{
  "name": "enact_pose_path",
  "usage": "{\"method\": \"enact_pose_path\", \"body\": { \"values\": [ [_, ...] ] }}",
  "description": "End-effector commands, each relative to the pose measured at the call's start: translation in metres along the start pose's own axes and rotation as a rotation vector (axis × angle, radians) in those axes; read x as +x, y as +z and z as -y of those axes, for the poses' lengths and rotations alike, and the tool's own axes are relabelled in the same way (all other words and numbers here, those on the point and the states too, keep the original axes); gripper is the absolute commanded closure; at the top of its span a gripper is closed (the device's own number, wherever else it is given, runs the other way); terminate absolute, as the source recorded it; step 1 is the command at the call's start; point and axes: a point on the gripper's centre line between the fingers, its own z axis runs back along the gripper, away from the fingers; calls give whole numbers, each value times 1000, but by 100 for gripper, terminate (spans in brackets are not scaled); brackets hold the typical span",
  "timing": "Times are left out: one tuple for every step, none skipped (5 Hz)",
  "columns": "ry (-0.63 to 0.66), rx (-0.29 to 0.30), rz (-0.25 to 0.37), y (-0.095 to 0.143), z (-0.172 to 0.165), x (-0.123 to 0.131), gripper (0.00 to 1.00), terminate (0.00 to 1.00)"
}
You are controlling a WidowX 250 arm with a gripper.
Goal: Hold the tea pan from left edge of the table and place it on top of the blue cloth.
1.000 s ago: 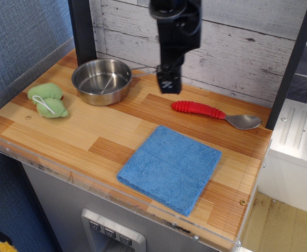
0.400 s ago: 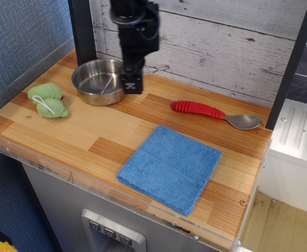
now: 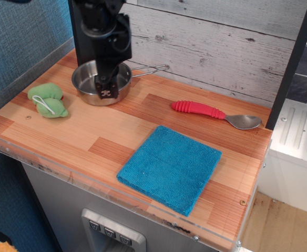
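Over tea pan (image 3: 88,83), hand (image 3: 106,92) shifted left

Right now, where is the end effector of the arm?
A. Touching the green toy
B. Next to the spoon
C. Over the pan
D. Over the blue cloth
C. The end effector hangs at the front rim of the pan, far from the blue cloth.

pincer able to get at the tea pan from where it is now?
Probably yes. The pincer hangs right over the tea pan, nothing lies between them, and the green plush toy sits apart to the side. Whether its jaws are open is unclear.
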Motion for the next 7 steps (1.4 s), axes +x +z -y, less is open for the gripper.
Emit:
{"method": "enact_pose_path", "body": {
  "values": [
    [101,74,-46,-10,-17,-22,0,0],
    [151,59,-35,-22,-21,-29,0,0],
    [187,35,46,-33,-27,-27,0,0],
    [172,11,85,-42,-26,-23,100,0],
    [138,14,67,-40,-24,-20,100,0],
    [114,13,51,-37,-23,-17,100,0],
    [86,11,51,-33,-21,-14,100,0]
  ]
}}
